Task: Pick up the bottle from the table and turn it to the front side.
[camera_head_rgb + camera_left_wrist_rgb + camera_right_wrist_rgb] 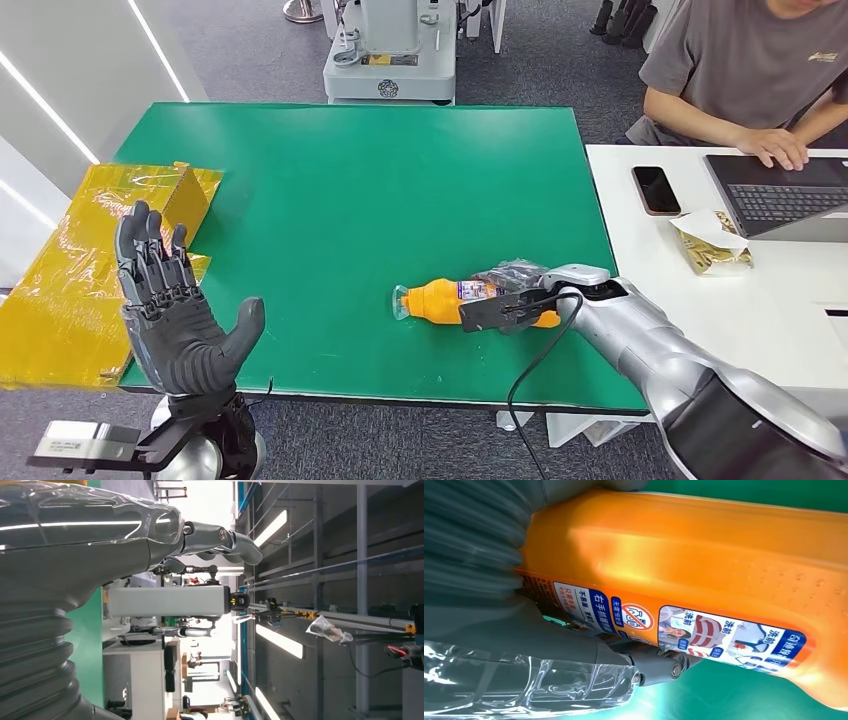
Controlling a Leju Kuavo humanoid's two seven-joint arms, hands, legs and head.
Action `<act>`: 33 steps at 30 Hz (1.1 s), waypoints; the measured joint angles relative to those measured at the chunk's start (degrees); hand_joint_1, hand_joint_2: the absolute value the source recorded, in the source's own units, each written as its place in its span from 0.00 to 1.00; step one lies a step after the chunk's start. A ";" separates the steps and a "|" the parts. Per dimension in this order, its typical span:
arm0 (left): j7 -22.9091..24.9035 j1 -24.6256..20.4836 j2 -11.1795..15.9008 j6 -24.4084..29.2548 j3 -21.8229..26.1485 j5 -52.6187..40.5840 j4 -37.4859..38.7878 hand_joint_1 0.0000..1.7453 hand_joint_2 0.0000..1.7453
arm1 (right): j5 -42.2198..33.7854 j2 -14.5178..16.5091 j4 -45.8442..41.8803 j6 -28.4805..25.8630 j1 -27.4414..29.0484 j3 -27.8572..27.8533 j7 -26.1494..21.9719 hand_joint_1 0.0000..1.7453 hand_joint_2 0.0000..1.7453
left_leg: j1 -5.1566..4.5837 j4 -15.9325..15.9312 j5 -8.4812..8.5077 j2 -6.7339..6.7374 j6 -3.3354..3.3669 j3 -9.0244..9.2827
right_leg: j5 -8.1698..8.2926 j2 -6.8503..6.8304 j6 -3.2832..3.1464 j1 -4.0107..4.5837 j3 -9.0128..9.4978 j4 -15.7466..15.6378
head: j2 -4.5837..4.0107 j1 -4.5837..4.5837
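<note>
Green table (350, 200) bears the orange bottle (440, 300), grasped by right robot hand (510, 300); left robot hand (175, 300) spread, released.

Bottle (440, 300) base end hidden under right hand (510, 298); label print too small to read in head view; person (745, 70) cut off by top edge.

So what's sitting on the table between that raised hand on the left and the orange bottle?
Nothing: in the head view only bare green table lies between the raised left hand and the orange bottle, which the right hand grips.
</note>
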 joint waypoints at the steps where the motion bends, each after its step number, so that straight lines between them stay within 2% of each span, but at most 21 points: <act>1: 0.00 0.00 0.00 0.00 0.01 0.01 0.00 0.00 1.00 | 0.00 0.02 0.03 0.00 0.00 0.00 0.01 1.00 1.00 | 0.00 0.00 0.00 0.00 0.00 0.00 | 0.00 0.00 0.00 0.00 0.00 0.00 | 0.00 0.00; 6: 0.00 0.01 0.00 0.00 0.07 0.01 0.00 0.00 1.00 | -0.07 0.13 0.11 -1.18 0.09 0.00 -0.02 1.00 1.00 | 0.00 0.00 0.00 0.00 0.00 -0.02 | 0.00 0.00 0.00 0.00 -0.01 0.00 | 0.00 -0.01; 14: 0.00 0.16 -0.01 0.15 0.69 -0.18 0.00 0.00 1.00 | -2.69 0.75 0.00 -8.92 1.25 -1.16 -1.22 1.00 1.00 | 0.00 0.00 0.00 -0.01 0.00 -0.07 | 0.00 -0.01 0.00 0.00 -0.05 0.01 | 0.00 0.00; 18: 0.00 0.22 0.00 0.68 0.83 -0.40 0.00 0.00 1.00 | -5.44 1.39 -1.28 -17.15 2.93 -4.17 -1.83 1.00 1.00 | 0.00 -0.01 0.00 -0.01 0.00 -0.11 | 0.00 -0.01 0.00 0.00 -0.10 0.01 | 0.00 0.01; 24: 0.00 0.16 -0.02 1.12 0.83 -0.43 0.13 0.00 1.00 | -8.99 2.62 -5.47 -31.66 6.32 -11.61 -2.52 1.00 1.00 | 0.00 -0.01 0.00 -0.01 0.00 -0.14 | -0.01 -0.01 0.01 0.00 -0.14 0.00 | 0.00 0.00; 30: 0.00 0.01 -0.37 0.68 0.86 0.09 1.42 0.00 1.00 | -10.40 2.87 -12.13 -45.84 11.43 -19.15 -7.95 1.00 1.00 | 0.00 -0.01 -0.01 -0.02 0.00 -0.15 | -0.02 -0.01 0.02 0.00 -0.15 -0.01 | 0.00 0.01; 33: 0.00 -0.21 -0.57 0.21 0.87 0.43 2.73 0.00 1.00 | -10.33 3.00 -16.05 -50.35 14.10 -22.22 -10.10 1.00 1.00 | 0.00 -0.01 -0.03 -0.01 -0.01 -0.16 | -0.02 0.00 0.02 0.00 -0.16 -0.01 | 0.00 -0.01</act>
